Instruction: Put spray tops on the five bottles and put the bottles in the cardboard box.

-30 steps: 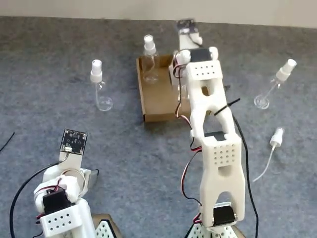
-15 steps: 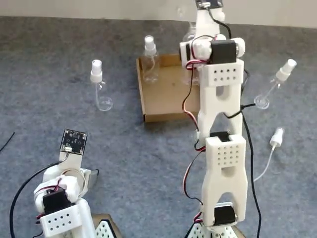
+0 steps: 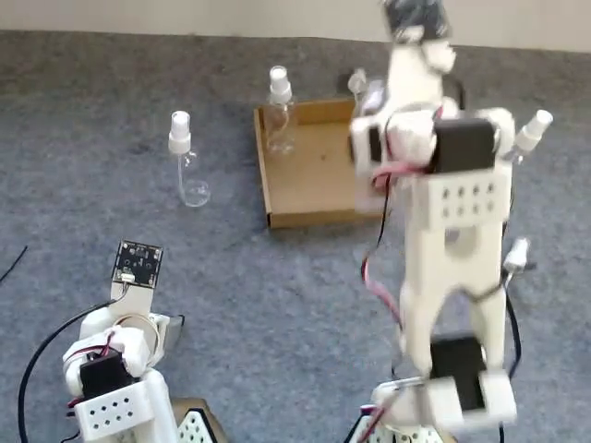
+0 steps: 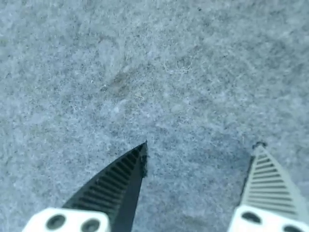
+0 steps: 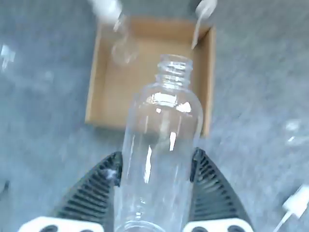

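High view: right arm (image 3: pixel 443 212) raised over right side of cardboard box (image 3: pixel 305 185). Capped bottle in box (image 3: pixel 277 115) stands at corner. Capped bottle on carpet (image 3: pixel 185 161) well apart from box. Loose spray top (image 3: pixel 515 254) on carpet at right.

Left wrist view: left gripper (image 4: pixel 202 145) fingers apart, nothing between, grey carpet (image 4: pixel 145 72) beneath.

Right wrist view: right gripper (image 5: pixel 157 157) clamped on body of open-neck bottle (image 5: pixel 161 125), neck toward box (image 5: pixel 104 96). White piece (image 5: pixel 202 14) at far box corner, probably spray top, too blurred to be sure.

Risks: held bottle has no top; setting it into box now skips step. Smooth wall may slip or turn in jaws. Lowering close to capped bottle in box may tip it.

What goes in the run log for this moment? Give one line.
right end effector: shut on clear uncapped plastic bottle, near brown cardboard box | left end effector: open, over grey carpet
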